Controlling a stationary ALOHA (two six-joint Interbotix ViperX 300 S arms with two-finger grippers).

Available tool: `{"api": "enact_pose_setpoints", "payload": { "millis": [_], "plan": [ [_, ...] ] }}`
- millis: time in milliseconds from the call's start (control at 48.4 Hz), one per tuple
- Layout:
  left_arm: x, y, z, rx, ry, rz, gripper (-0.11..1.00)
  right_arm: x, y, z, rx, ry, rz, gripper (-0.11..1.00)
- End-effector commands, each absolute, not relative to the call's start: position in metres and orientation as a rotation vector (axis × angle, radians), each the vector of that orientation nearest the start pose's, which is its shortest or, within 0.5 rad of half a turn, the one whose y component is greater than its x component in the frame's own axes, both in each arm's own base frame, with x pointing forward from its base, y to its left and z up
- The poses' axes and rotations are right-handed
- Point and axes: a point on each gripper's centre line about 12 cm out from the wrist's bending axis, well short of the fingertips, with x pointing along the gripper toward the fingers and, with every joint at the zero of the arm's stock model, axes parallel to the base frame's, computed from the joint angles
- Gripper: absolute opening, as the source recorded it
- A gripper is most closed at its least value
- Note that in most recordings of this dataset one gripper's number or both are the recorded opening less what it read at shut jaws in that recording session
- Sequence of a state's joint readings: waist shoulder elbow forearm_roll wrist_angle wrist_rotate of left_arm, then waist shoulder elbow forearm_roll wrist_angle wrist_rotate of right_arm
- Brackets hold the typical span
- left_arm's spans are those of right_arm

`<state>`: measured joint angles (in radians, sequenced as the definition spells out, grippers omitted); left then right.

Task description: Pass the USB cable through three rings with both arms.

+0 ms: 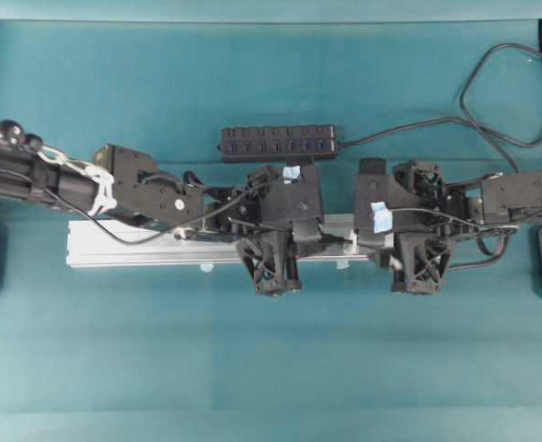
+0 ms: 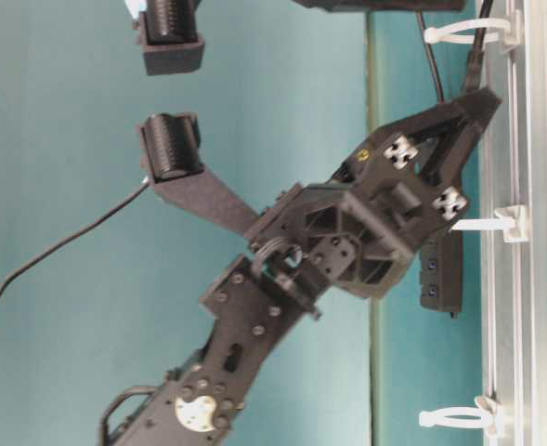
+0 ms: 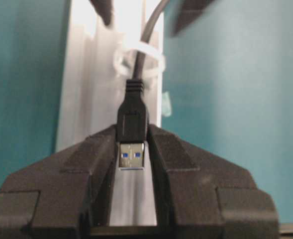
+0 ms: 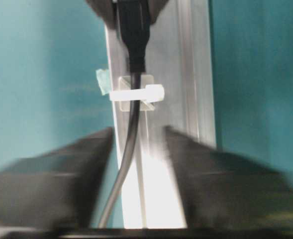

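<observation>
In the left wrist view my left gripper [image 3: 132, 133] is shut on the black plug [image 3: 133, 117] of the USB cable, its silver tip [image 3: 132, 155] pointing back between the fingers. The cord runs ahead through a white ring [image 3: 136, 59] on the rail. In the right wrist view my right gripper [image 4: 139, 134] stands open and blurred, the cord [image 4: 131, 139] loose between its fingers and passing through the same ring [image 4: 136, 93]. Overhead, left gripper [image 1: 337, 241] and right gripper [image 1: 364, 245] nearly meet over the rail. Three rings [image 2: 463, 35] [image 2: 491, 225] [image 2: 459, 418] show at table level, with the left gripper [image 2: 477, 100] between the upper two.
The silver rail [image 1: 132, 245] lies across the teal table. A black multi-port USB hub [image 1: 278, 141] sits just behind the arms, its lead looping at the back right [image 1: 491, 83]. Small pale-blue tabs [image 1: 206, 267] stick out from the rail's front edge.
</observation>
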<state>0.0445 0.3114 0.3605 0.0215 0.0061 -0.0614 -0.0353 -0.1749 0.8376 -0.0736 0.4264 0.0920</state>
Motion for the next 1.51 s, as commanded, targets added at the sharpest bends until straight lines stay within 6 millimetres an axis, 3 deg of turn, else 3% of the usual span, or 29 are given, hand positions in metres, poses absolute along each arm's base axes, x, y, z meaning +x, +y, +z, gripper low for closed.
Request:
{"api": "enact_pose_setpoints", "payload": {
  "millis": [0,83,165,475,826,950,1116,1364,1488],
  "plan": [
    [0.475,0.023,0.156,-0.051,0.640,0.058,0.25,0.297,-0.016,0.153,0.039,1.067,-0.086,0.41],
    [0.473,0.023,0.162,-0.051,0.643,0.059,0.25,0.296,-0.017,0.158,0.041,1.064,-0.090,0.64],
    [0.471,0.022,0.168,-0.046,0.648,0.056,0.25,0.296,-0.018,0.165,0.038,1.055,-0.092,0.72],
    [0.463,0.022,0.185,-0.041,0.673,0.057,0.25,0.309,-0.019,0.192,0.036,0.970,-0.092,0.71],
    [0.457,0.022,0.213,-0.037,0.633,0.056,0.25,0.337,-0.020,0.188,0.030,0.981,-0.090,0.70],
    [0.457,0.022,0.214,-0.038,0.631,0.058,0.24,0.343,-0.020,0.184,0.031,0.983,-0.088,0.68],
    [0.456,0.022,0.213,-0.038,0.634,0.058,0.24,0.349,-0.020,0.184,0.032,0.945,-0.086,0.56],
    [0.455,0.021,0.211,-0.037,0.639,0.056,0.24,0.349,-0.020,0.185,0.029,0.929,-0.083,0.12],
    [0.453,0.021,0.210,-0.039,0.645,0.057,0.24,0.349,-0.020,0.185,0.025,0.926,-0.081,-0.01]
  ]
}}
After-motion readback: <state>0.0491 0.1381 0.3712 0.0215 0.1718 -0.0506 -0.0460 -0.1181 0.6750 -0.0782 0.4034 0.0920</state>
